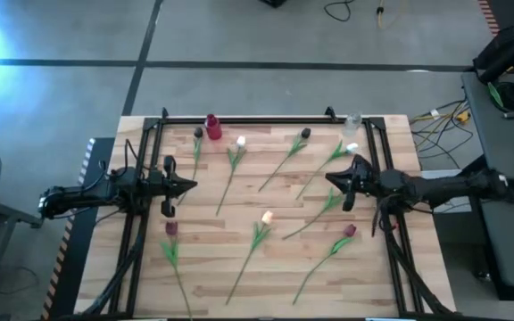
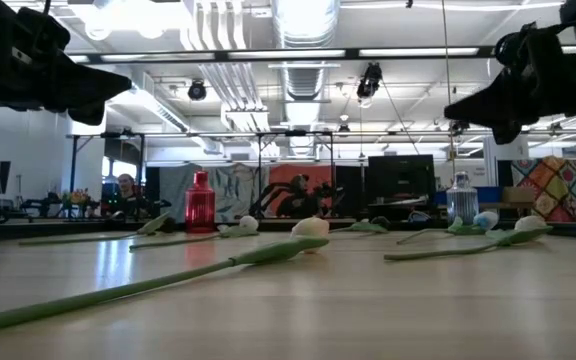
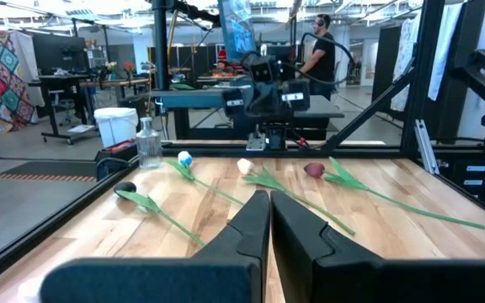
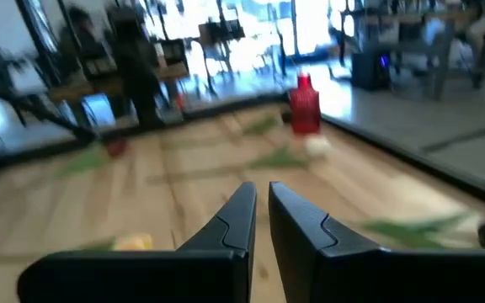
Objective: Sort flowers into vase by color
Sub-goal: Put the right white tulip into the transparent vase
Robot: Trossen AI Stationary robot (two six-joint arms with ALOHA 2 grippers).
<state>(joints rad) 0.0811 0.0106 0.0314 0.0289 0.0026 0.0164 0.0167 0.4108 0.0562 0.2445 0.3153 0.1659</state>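
**Eight tulips lie on the table, both grippers empty**

The flowers have thin green stems and small heads. Nearest lie a maroon one (image 1: 170, 228), a peach one (image 1: 267, 217) and a red one (image 1: 350, 231); five more lie beyond. The left gripper (image 1: 188, 185) and the right gripper (image 1: 332, 177) hover above the wood, fingers nearly closed on nothing. At the far edge stand one red vase (image 1: 212, 127) and one clear vase (image 1: 353, 121).

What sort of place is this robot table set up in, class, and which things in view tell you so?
Most likely a large open workshop or robotics lab: bare ceiling pipes with strip lights, rows of desks with screens behind the wooden table, and loose cables on a grey concrete floor.
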